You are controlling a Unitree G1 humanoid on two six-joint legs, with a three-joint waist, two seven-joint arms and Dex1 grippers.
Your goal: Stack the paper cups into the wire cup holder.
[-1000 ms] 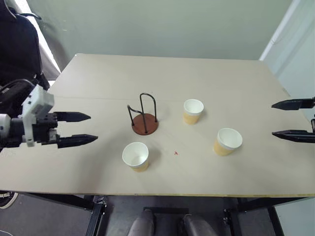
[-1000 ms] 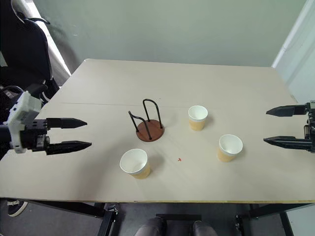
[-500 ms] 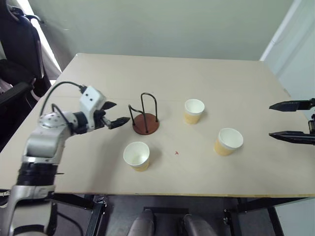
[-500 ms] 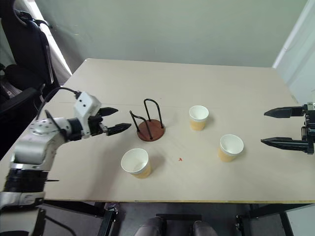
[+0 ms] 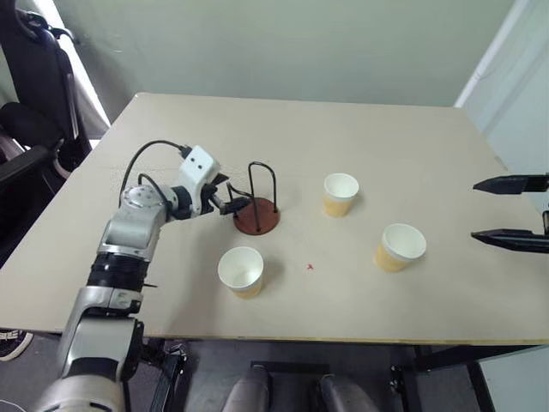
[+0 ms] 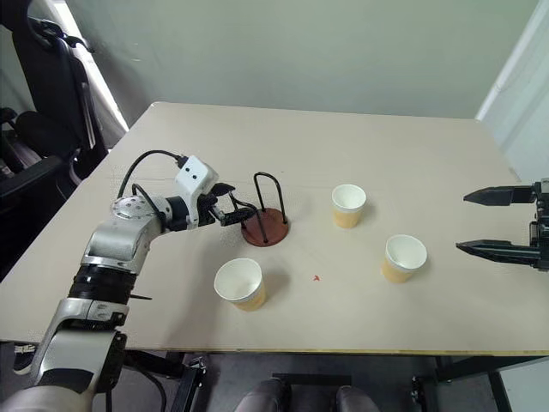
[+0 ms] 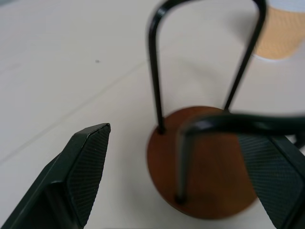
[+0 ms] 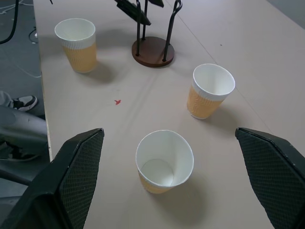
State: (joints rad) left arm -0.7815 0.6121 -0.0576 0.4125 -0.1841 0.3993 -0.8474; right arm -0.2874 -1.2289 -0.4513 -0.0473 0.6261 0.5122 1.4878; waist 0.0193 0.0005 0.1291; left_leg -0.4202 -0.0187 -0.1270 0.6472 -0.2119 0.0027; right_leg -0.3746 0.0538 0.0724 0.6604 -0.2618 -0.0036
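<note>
My left hand stood spread wide around the wire cup holder's nearer loop, grasping nothing. My right hand hung released, well right of it.

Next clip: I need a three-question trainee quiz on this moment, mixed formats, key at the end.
1. True or false: one of the paper cups already sits inside the wire cup holder.
2. Which gripper is at the holder? A) left gripper B) right gripper C) both
3. Fill in: the number of cups standing upright on the table is ____.

Key:
1. False. The holder is empty; the near cup, the far cup and the right-hand cup all stand apart from it.
2. A. Its open fingers reach the holder's wire loops; the right gripper hangs open at the table's right edge.
3. Three.
</note>
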